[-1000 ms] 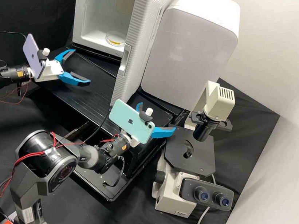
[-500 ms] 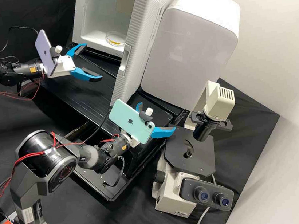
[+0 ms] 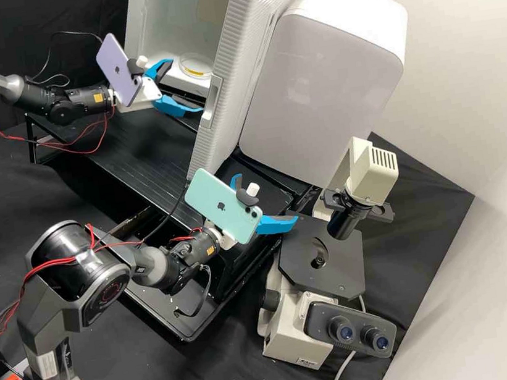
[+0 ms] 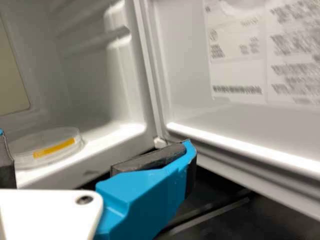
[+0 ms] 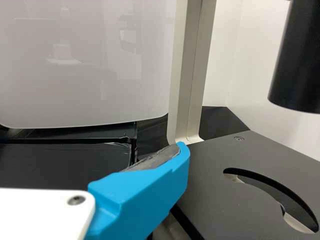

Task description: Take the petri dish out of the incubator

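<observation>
The petri dish [image 3: 195, 65], clear with a yellow layer, lies on the floor of the white incubator [image 3: 148, 29], whose ribbed door [image 3: 236, 61] stands open. My left gripper [image 3: 185, 85] is open just in front of the chamber's lower lip, short of the dish. In the left wrist view the dish [image 4: 45, 146] rests a little beyond the gripper [image 4: 95, 142], off towards one blue finger [image 4: 150, 195]. My right gripper [image 3: 267, 199] is open and holds nothing, beside the black microscope stage [image 3: 321, 256]; one of its fingers [image 5: 145, 195] lies along that stage [image 5: 240, 190].
A large white box-shaped device [image 3: 325, 74] stands right of the open door. The microscope [image 3: 341, 290] sits at the front right. A black ribbed platform [image 3: 144, 161] runs from the incubator towards the front. Red cables [image 3: 67, 143] trail from the left arm.
The left arm has moved up and to the right, carrying its open gripper from over the black platform to the incubator's opening. The right arm has not moved.
</observation>
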Controlling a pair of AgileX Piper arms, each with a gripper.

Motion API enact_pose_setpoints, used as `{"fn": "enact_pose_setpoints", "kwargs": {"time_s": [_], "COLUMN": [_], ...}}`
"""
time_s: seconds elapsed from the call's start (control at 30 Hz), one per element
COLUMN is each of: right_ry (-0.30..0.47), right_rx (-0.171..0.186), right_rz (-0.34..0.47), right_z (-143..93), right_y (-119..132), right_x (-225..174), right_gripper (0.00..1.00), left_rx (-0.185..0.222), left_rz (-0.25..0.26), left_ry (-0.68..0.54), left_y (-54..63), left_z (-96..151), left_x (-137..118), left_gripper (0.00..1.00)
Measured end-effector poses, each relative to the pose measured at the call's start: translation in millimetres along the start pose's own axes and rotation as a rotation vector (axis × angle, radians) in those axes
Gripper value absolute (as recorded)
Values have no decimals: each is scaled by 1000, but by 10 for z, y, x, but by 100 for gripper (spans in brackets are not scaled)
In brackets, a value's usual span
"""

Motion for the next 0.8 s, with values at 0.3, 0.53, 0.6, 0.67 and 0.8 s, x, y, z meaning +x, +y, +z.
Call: {"fn": "enact_pose_setpoints", "kwargs": {"time_s": [0.3,0.53,0.6,0.67,0.8], "right_ry": [0,0,0,0,0], "right_rx": [0,0,0,0,0], "right_rz": [0,0,0,0,0], "right_z": [0,0,0,0,0], "right_y": [0,0,0,0,0], "right_x": [0,0,0,0,0], "right_gripper": [100,100,100,100,100], "left_rx": [6,-36,-40,-37,-50], "left_rz": [24,0,6,7,-4], "left_ry": [77,121,131,139,153], "left_y": [90,80,105,123,142], "left_z": [-93,-151,-157,-161,-167], "left_x": [240,384,430,473,565], "left_gripper": [100,100,100,100,100]}}
